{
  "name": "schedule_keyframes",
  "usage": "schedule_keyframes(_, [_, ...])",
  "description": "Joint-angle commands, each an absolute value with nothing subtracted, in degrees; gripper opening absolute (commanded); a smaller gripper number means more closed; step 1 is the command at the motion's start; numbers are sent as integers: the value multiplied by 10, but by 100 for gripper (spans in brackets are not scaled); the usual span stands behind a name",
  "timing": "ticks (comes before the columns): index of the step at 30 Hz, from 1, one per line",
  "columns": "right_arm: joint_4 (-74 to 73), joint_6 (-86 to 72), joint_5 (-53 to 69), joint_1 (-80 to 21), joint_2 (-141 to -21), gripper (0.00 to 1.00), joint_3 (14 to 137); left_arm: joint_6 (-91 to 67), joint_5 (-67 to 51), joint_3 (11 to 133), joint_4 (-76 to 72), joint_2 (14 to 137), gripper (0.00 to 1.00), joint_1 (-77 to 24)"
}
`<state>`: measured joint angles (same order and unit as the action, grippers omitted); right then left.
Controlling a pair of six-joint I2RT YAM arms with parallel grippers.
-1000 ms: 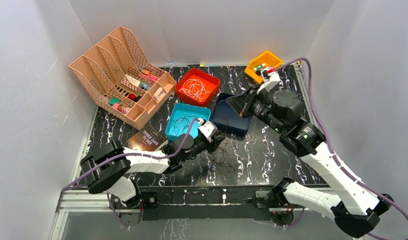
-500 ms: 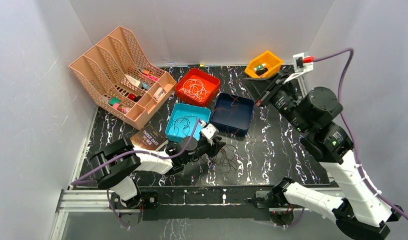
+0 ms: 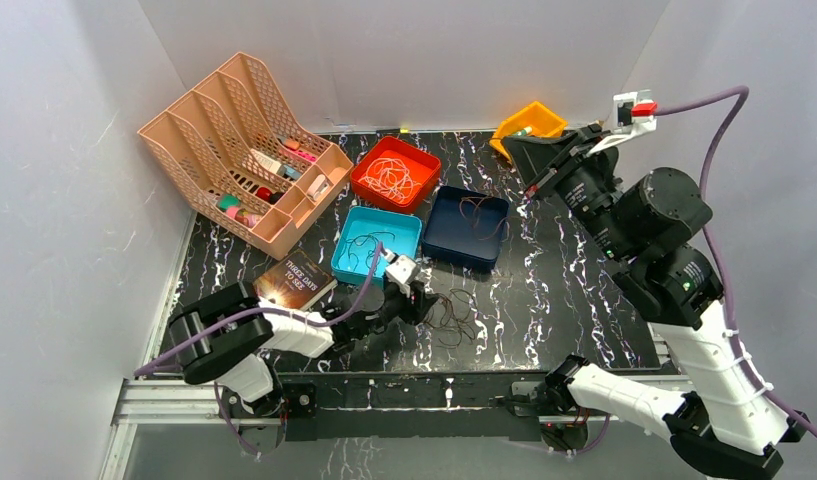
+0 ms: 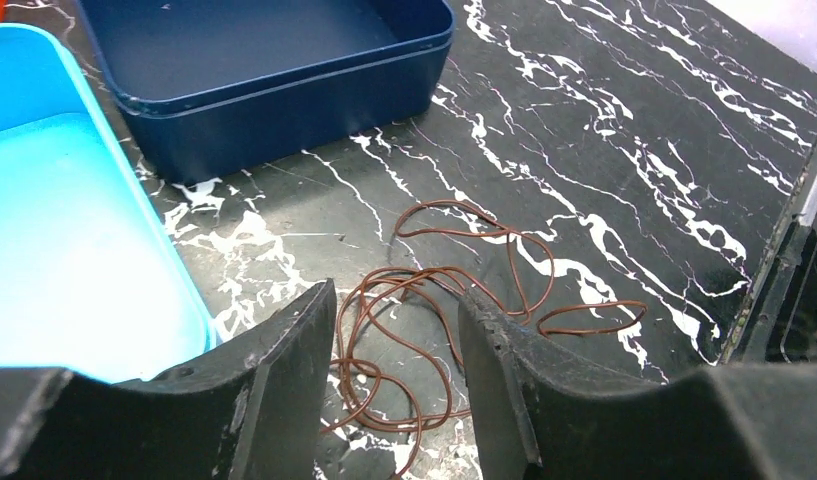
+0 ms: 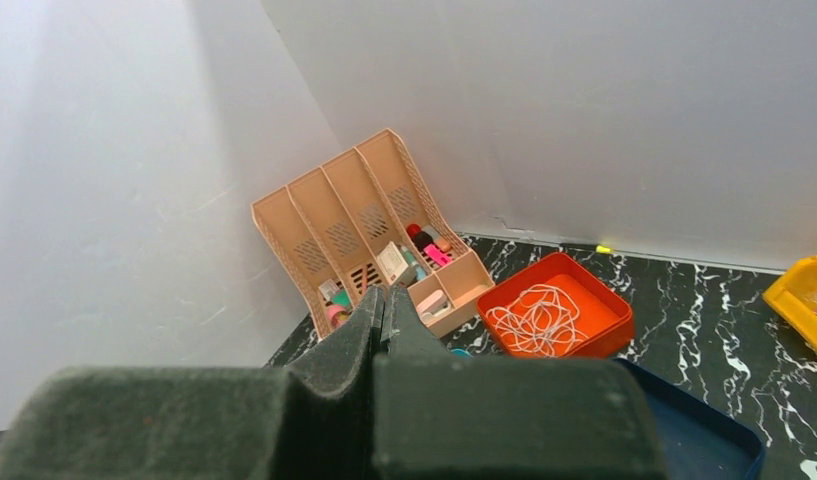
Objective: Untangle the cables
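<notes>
A dark reddish-brown cable [image 4: 414, 278] lies in loose loops on the black marble table; it also shows in the top view [image 3: 454, 318]. My left gripper [image 4: 394, 300] is open, low over the table, its jaws on either side of these loops; in the top view it [image 3: 421, 298] is just left of them. My right gripper [image 3: 529, 190] is raised high and shut, with nothing showing between its jaws [image 5: 384, 300]. Thin dark loops [image 3: 481, 213] show over the navy tray. A white cable [image 5: 542, 318] lies in the red tray. A black cable [image 3: 369, 245] lies in the light blue tray.
A peach desk organiser [image 3: 239, 150] with small items stands at the back left. A yellow bin [image 3: 529, 120] stands at the back right. A book [image 3: 296, 276] lies left of the light blue tray [image 3: 346, 268]. White walls enclose the table.
My right arm has lifted up and back to the right, away from the navy tray. My left gripper has drawn back slightly to the left, beside the brown cable.
</notes>
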<state>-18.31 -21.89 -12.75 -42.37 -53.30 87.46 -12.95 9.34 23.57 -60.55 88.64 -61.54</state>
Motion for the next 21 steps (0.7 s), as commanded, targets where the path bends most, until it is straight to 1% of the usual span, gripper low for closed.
schedule_keyframes(1, [-183,-198,-155,-421,-542,0,894,-152,138,227,-601,822,48,-618])
schedule_keyframes(5, [-215,-185,-175,-421,-567,0,902,-156,153,233,-526,770,51,-618])
schedule_keyframes(14, [-256,-147,-236,-421,-625,0,886,-183,221,281,-254,636,60,-615])
schedule_keyframes(16, [-256,-138,-247,-421,-639,0,882,-189,242,291,-200,610,63,-613])
schedule_keyframes(18, [-255,-130,-250,-418,-653,0,876,-196,260,300,-154,590,69,-611])
schedule_keyframes(21, [-252,-125,-237,-405,-675,0,869,-198,280,310,-102,567,75,-609])
